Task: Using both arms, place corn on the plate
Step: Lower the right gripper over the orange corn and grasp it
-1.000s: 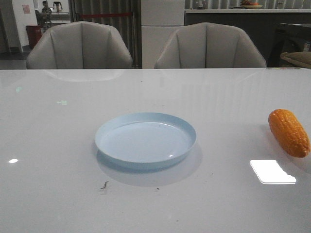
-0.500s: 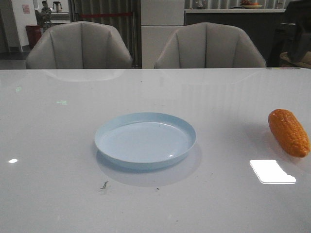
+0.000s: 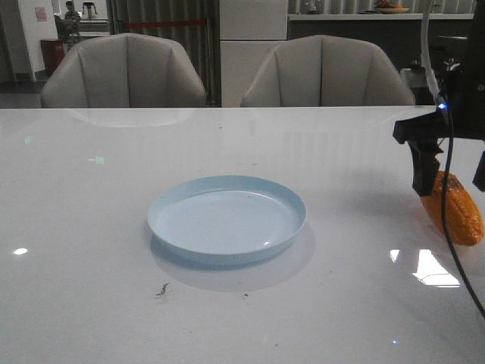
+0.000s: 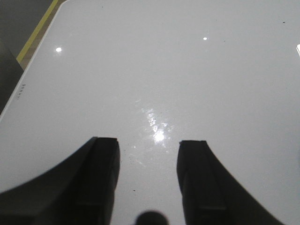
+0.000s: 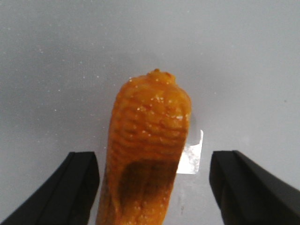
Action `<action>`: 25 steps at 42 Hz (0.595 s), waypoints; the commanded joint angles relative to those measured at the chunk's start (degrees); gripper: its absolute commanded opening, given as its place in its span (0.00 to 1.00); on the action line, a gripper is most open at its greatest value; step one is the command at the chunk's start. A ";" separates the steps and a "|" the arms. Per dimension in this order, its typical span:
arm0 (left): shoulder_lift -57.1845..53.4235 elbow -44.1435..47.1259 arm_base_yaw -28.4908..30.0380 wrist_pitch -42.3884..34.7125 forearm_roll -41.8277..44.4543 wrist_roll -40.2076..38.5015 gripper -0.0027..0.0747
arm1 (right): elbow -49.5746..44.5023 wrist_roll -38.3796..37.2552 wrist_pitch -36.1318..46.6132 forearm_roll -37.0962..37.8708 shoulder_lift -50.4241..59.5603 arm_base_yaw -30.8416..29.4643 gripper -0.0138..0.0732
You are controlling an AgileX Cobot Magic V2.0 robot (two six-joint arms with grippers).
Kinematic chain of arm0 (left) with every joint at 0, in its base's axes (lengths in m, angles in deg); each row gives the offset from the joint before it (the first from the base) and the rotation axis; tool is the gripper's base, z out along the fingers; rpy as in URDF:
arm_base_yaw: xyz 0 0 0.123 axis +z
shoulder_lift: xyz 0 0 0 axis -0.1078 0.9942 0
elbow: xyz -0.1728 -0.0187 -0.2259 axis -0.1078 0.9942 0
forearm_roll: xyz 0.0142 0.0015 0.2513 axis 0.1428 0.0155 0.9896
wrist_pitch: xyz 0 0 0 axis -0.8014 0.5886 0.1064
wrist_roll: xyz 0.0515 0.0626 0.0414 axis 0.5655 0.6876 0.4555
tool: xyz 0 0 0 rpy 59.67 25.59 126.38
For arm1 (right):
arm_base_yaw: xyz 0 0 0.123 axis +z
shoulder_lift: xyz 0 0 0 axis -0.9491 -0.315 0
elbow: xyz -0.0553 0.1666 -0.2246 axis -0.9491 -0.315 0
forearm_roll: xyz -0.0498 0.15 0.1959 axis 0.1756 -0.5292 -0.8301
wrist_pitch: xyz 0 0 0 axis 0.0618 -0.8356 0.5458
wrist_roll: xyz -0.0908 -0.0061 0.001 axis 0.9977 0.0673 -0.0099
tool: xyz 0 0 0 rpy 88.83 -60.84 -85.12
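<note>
Hanging over the corn (image 5: 147,154), the right pincer (image 5: 154,187) gapes wide, gripping nothing

Right end effector (image 3: 453,176): matte black, angular body, 2 flat blunt fingers (image 5: 77,185)
Right arm cables: 1 thin black cable, 1 pale cable, small blue light
Left end effector (image 4: 147,180): black, 2 broad square-tipped fingers (image 4: 103,180), curved outer edges

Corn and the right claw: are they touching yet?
Apart. In the right wrist view the open right gripper straddles the corn, with bare table showing between it and each finger.
</note>
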 commanded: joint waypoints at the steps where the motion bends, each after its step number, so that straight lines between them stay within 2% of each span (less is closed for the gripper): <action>1: -0.84 -1.50 0.04 -4.06 0.12 -0.71 0.51 | 1.89 0.27 0.74 -0.57 0.84 0.10 0.85; 11: -0.84 -1.50 0.04 -4.06 0.12 -0.71 0.51 | 1.89 0.27 0.93 -1.00 -1.42 0.10 0.82; 21: -0.84 -1.50 0.04 -4.06 0.12 -0.71 0.51 | 6.77 0.33 -0.99 -1.00 -1.42 0.10 0.54; 25: -0.84 -1.50 0.04 -4.06 0.12 -0.71 0.51 | 11.63 1.33 -3.66 -1.04 -1.42 0.36 0.50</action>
